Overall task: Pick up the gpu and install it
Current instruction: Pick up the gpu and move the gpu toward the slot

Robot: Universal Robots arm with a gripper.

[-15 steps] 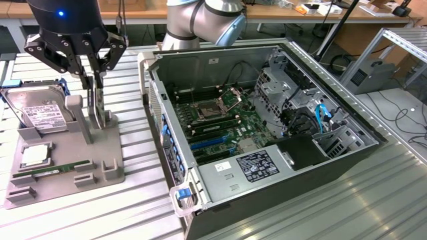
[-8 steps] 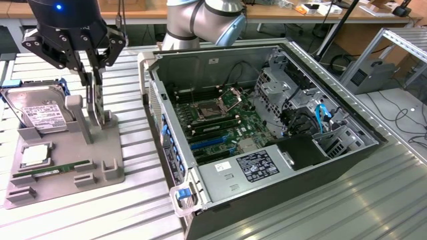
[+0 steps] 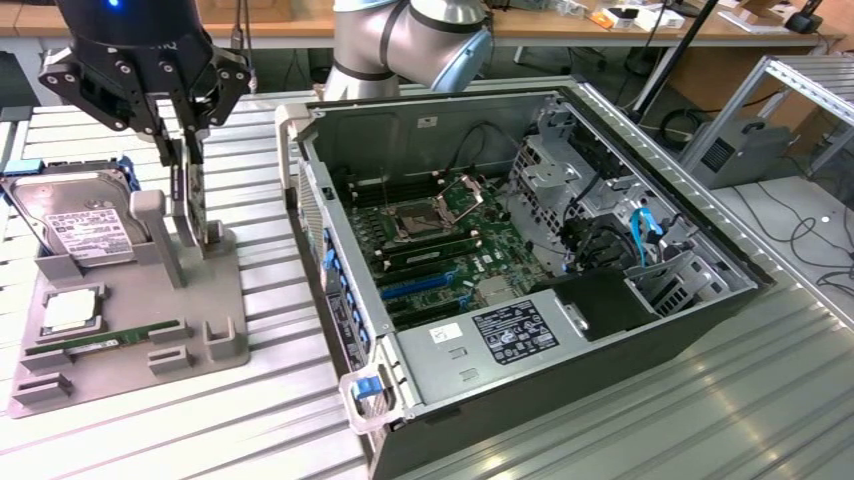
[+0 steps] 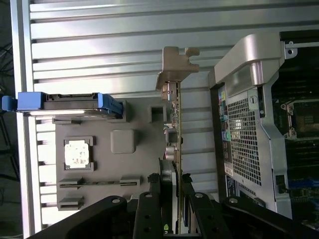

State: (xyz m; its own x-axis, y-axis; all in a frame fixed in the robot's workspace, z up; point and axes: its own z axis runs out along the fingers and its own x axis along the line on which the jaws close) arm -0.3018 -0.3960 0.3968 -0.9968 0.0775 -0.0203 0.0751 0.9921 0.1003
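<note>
The gpu (image 3: 203, 215) hangs on edge above the right side of the grey holder (image 3: 134, 340), a thin dark card. My gripper (image 3: 187, 158) hangs straight above it with both fingers down over its upper edge. In the wrist view the gpu (image 4: 178, 129) appears edge-on with its silver end bracket (image 4: 174, 67) at the far end. My gripper (image 4: 177, 194) has one finger against each face and is shut on the card. The card's lower edge hangs clear above the holder (image 4: 139, 159).
The holder carries a silver hard drive (image 3: 87, 225), a processor chip (image 3: 67, 312) and a green memory stick (image 3: 114, 338). An open computer case (image 3: 441, 100) lies at the exterior view's right, with the motherboard (image 3: 441, 240) and its blue slots (image 3: 414, 285) exposed. The case's rear panel (image 4: 244, 124) is close beside the card.
</note>
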